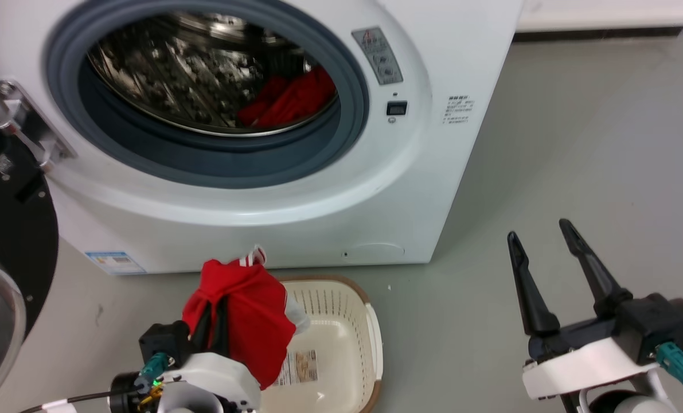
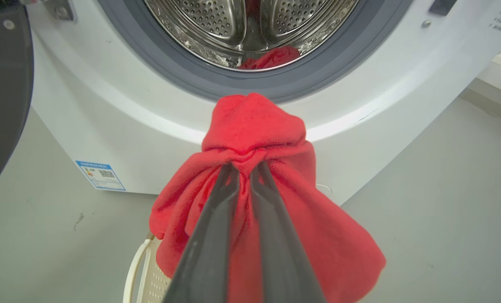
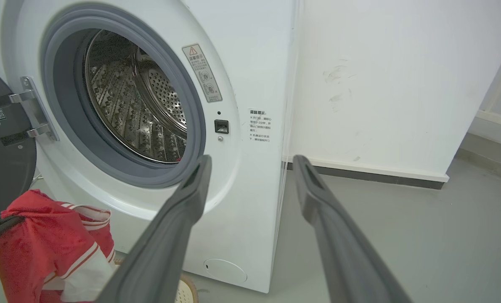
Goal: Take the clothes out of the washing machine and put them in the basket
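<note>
Clothes [image 1: 244, 321] look light and limp, best pinched at a bunched fold as the left gripper [image 2: 246, 168] does; right gripper [image 1: 539, 229] gapes empty.

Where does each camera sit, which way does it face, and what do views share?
Head: high, looking down at washing machine, basket, left gripper shut on red garment, right gripper open.
Left wrist: along its fingers, garment pinched, toward the drum.
Right wrist: between spread fingers, toward the washing machine.
Shared: red garment and drum.
</note>
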Available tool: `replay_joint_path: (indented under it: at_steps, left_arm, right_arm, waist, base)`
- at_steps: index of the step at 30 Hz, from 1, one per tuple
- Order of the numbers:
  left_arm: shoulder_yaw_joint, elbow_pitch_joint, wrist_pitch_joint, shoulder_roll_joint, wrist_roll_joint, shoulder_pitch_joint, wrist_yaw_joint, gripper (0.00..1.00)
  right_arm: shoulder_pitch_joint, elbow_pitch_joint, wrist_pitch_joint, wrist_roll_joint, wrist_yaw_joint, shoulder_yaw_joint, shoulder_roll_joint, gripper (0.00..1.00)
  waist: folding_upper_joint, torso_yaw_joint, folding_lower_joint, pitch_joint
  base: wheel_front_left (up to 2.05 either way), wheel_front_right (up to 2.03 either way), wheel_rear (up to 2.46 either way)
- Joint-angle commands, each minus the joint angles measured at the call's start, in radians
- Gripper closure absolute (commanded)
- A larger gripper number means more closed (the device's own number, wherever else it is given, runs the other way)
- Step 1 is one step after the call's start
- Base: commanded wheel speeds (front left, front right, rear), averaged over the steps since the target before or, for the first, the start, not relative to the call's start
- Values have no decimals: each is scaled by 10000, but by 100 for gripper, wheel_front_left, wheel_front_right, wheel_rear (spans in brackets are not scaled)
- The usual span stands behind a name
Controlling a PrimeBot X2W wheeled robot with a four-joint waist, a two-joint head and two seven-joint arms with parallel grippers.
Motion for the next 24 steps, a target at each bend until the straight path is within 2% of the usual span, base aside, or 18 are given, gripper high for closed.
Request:
replay_joint_path:
  at_steps: [1, 10, 11, 19, 24]
  left_arm:
    - [-83, 236, -75, -21, -113, -45, 43, 100]
    - [-180, 2303, -265, -130, -585, -1272, 142, 100]
    - [-178, 3042, -308, -146, -682, -1903, 195, 100]
    - [-54, 4570, -322, -151, -592, -3367, 129, 100]
    - [206, 6007, -313, 99, -592, -4115, 252, 100]
  right_arm:
    - [-250, -81, -13, -34, -7, -4, 17, 0]
    - [-1218, -136, -135, -183, -7, 176, 17, 0]
    - [-1531, -73, -219, -200, -7, 236, 18, 0]
    - [-2308, 103, -400, -176, -7, 571, 18, 0]
    - [-2741, 352, -542, -162, -7, 825, 18, 0]
  waist:
    - [-1, -23, 0, 619]
    - [-1, -125, 0, 2653]
    - [-1, -158, 0, 3218]
    - [-1, -535, 0, 4623]
    - [-1, -900, 0, 5271]
  base:
    - [0, 0, 0]
    - [0, 0, 0]
    - [0, 0, 0]
    - [0, 0, 0]
    - [0, 0, 0]
